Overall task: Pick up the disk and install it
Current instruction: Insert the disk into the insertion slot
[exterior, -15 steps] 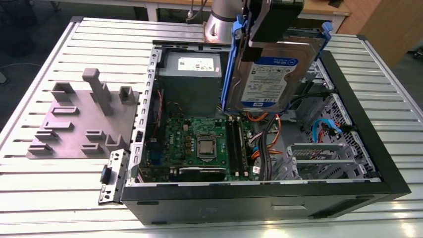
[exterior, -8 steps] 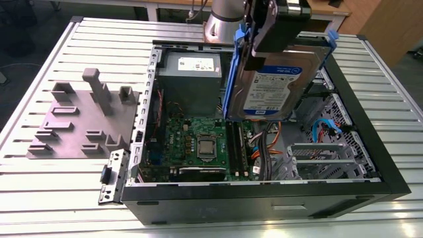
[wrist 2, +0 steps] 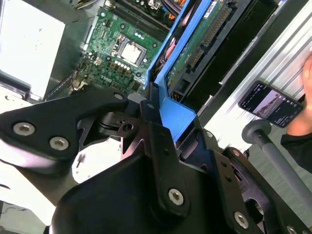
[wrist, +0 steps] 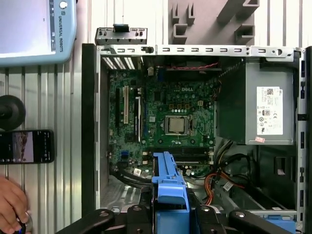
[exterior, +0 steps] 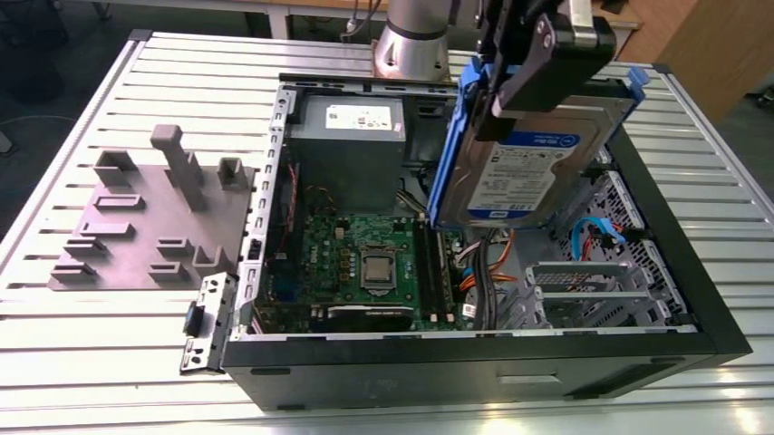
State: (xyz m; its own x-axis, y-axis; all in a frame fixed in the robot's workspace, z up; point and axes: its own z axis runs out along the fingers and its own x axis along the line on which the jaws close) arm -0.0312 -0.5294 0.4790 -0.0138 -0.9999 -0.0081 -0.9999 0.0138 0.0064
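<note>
Holding the disk (exterior: 523, 172) aloft over the open computer case (exterior: 484, 353), my gripper (exterior: 514, 100) is clamped on the blue carrier frame (wrist 2: 170, 105) at the disk's upper end. In the second wrist view the jaws pinch that frame from both sides.

Progress: I judge the pick-up complete, since the disk rests on nothing and hangs above the edge of the motherboard (exterior: 362, 258) and the cables beside it. Installation is not yet done. The disk sits in no bay, and the metal drive cage (exterior: 586, 290) lies below it, toward the exterior view's right.

Orientation: the long axis is steep, near upright, leaning slightly. The labelled face is turned toward the exterior camera. The circuit-board face, seen in the second wrist view, points away from the exterior camera.
</note>
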